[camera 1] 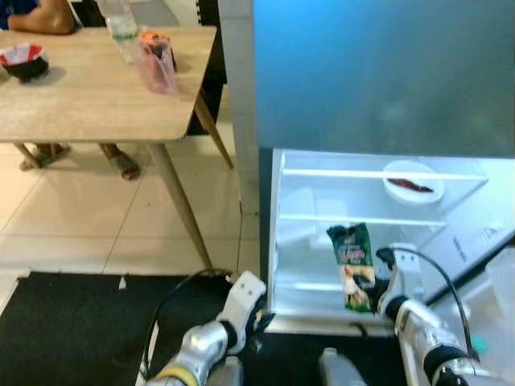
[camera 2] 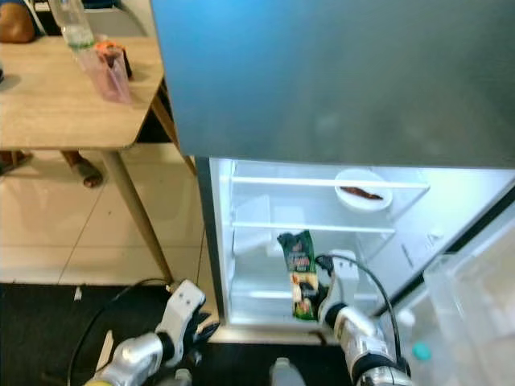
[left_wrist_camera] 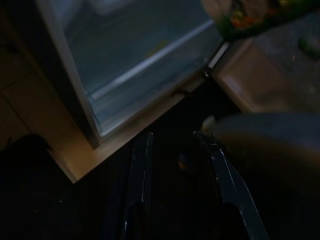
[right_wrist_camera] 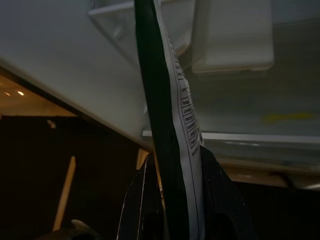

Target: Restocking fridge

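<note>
We are in a home's kitchen or dining corner. A tall fridge (camera 1: pixel 378 72) stands open at its lower compartment, with white shelves (camera 1: pixel 362 219) and a plate (camera 1: pixel 412 182) of food inside. Beside it is a wooden table (camera 1: pixel 88 96) carrying a bottle (camera 1: pixel 121 20) and a bowl (camera 1: pixel 24 60), on pale floor tiles (camera 1: pixel 80 217). A person's sandalled foot (camera 1: pixel 121 163) shows under the table.
</note>
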### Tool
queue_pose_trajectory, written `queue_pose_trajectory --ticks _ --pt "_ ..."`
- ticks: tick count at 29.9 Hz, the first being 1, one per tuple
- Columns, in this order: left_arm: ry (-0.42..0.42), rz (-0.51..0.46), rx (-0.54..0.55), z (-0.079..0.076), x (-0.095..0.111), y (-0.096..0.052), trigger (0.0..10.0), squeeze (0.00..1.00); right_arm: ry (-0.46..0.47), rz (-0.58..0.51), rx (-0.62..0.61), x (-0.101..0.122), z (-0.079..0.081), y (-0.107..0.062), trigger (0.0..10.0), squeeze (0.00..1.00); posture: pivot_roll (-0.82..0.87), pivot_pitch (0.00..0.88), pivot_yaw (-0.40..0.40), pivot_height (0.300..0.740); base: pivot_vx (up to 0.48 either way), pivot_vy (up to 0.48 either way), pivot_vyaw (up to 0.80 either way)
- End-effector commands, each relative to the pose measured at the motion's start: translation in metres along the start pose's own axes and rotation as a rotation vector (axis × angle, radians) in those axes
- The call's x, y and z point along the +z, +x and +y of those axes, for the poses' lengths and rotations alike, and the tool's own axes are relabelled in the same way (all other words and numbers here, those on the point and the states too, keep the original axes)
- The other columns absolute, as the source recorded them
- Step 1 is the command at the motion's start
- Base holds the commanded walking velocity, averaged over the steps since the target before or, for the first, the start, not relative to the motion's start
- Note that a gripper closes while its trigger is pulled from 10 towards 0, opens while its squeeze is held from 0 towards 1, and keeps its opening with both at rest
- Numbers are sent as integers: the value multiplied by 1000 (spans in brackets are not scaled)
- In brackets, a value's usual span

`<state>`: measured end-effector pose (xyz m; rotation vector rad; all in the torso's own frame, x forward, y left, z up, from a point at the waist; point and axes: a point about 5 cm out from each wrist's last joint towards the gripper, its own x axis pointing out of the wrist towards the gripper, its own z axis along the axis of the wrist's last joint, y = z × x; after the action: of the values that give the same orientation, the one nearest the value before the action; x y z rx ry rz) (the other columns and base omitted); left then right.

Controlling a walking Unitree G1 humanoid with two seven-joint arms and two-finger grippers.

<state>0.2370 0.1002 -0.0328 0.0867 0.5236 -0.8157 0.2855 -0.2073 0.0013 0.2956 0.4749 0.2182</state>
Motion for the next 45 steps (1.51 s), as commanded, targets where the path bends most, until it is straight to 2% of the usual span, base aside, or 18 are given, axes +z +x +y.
queue_pose_trajectory --ticks 1,2,3,4,5,8,10,13,14,15,17,19,27,29,30,35,41,45 --pt "22 -4 -22 -5 1 3 10000 0 17 -51 2 13 -4 0 10000 0 -48 69 0 610 0 0 0" --pt "8 -69 -16 -5 11 6 10000 0 97 -141 41 32 -10 -2 10000 0 -50 70 -1 600 0 0 0" --pt "-7 -102 -11 -4 16 7 10000 0 124 -173 60 38 -11 -3 10000 0 -50 70 -1 595 0 0 0" --pt "-7 -102 -11 -4 16 7 10000 0 124 -173 60 38 -11 -3 10000 0 -50 70 -1 595 0 0 0" --pt "-32 -152 -5 -3 24 9 10000 0 144 -211 86 46 -13 -4 10000 0 -51 71 -2 590 0 0 0" --pt "-55 -211 1 -1 33 10 10000 0 161 -256 124 57 -15 -7 10000 0 -51 71 -2 580 0 0 0" --pt "-31 -264 -19 -2 46 14 10000 0 175 -313 211 70 -17 -12 10000 0 -49 70 -6 570 0 0 0" --pt "-15 -285 -31 -3 52 16 10000 0 169 -335 266 76 -16 -15 10000 0 -49 70 -6 565 0 0 0" --pt "3 -310 -45 -5 58 18 10000 0 150 -347 352 80 -13 -20 10000 0 -54 72 -5 560 0 0 0" --pt "3 -310 -45 -5 58 18 10000 0 150 -347 352 80 -13 -20 10000 0 -54 72 -5 560 0 0 0" --pt "37 -360 -75 -9 70 20 10000 0 74 -319 520 78 -1 -30 10000 0 -54 72 -5 550 0 0 0" --pt "62 -402 -94 -12 79 22 10000 0 47 -294 598 75 6 -36 10000 0 -54 72 -5 540 0 0 0" --pt "84 -506 -120 -15 102 23 10000 0 64 -334 655 85 8 -42 10000 0 -57 73 -4 520 0 0 0" --pt "104 -541 -133 -16 111 22 10000 0 65 -382 744 97 15 -53 10000 0 -52 72 -3 510 0 0 0" --pt "104 -541 -133 -16 111 22 10000 0 65 -382 744 97 15 -53 10000 0 -52 72 -3 510 0 0 0" --pt "128 -576 -150 -17 119 21 10000 0 66 -517 885 126 27 -79 10000 0 -55 69 1 485 0 0 0" --pt "136 -612 -165 -20 127 20 10000 0 62 -601 906 147 32 -90 10000 0 -56 69 4 460 0 0 0" --pt "140 -638 -167 -21 133 19 10000 0 54 -621 855 157 35 -85 10000 0 -57 71 5 450 0 0 0"
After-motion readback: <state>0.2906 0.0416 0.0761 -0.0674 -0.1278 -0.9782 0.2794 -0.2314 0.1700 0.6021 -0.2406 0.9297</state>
